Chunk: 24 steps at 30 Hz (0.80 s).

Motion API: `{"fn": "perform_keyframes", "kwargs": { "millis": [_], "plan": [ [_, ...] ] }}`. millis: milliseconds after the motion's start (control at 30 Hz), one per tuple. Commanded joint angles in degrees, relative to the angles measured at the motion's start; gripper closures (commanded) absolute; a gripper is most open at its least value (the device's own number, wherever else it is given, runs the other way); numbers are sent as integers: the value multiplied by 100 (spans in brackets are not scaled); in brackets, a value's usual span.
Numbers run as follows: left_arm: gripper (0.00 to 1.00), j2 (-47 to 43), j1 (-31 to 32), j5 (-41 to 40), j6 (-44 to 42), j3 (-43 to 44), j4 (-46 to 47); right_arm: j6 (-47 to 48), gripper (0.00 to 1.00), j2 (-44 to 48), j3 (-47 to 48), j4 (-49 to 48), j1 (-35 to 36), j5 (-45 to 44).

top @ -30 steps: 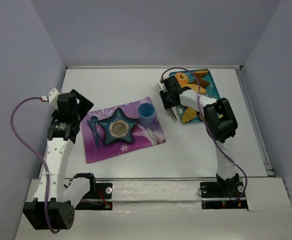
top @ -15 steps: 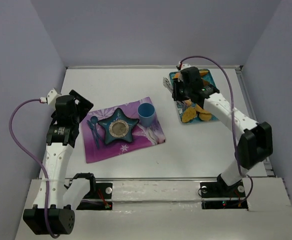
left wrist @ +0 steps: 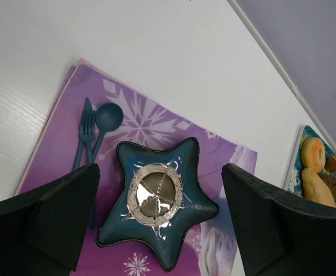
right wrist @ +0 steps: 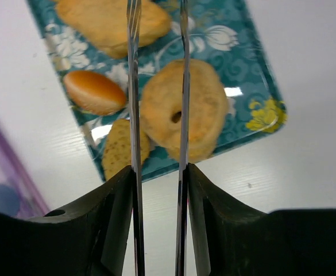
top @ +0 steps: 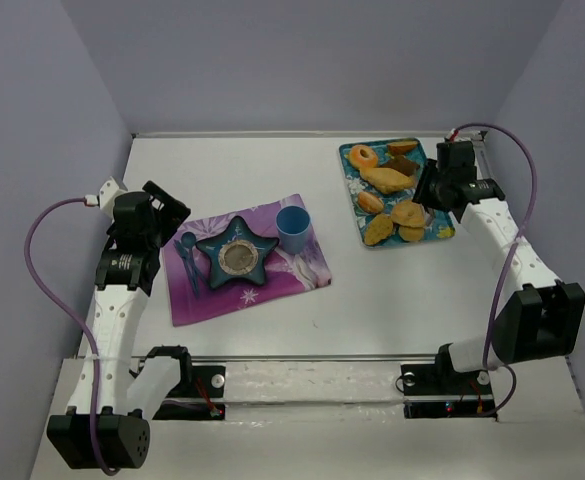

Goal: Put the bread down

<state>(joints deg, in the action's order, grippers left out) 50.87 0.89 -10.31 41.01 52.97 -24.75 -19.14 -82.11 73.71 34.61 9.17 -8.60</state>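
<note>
Hovering over the teal tray [top: 349, 182], the right gripper [top: 429, 188] holds thin metal tongs narrowly parted, with nothing between them. The ring-shaped bread [right wrist: 209, 109] lies on the tray directly below. The left gripper [left wrist: 159, 172] is spread wide and empty above the star plate [left wrist: 186, 162].

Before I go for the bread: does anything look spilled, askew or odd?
Nothing is spilled or damaged. The purple placemat lies skewed to the table edges, with the star plate, cup and cutlery on it. In the right wrist view, a ring-shaped bread seems to overlap the tray edge slightly.
</note>
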Motion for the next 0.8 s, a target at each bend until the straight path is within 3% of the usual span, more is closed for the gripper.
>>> {"fn": "perform_keyframes", "kwargs": {
  "millis": [0,333,767],
  "plan": [
    [1,28,-36,99,-85,-32,260,-345,54,300,-111,46,-283,183],
    [1,169,-36,143,-85,-24,278,-600,45,204,-542,-885,-662,1017],
    [1,186,-36,64,-58,-6,260,-793,45,-297,-621,-1114,-943,1317]
  ]
}}
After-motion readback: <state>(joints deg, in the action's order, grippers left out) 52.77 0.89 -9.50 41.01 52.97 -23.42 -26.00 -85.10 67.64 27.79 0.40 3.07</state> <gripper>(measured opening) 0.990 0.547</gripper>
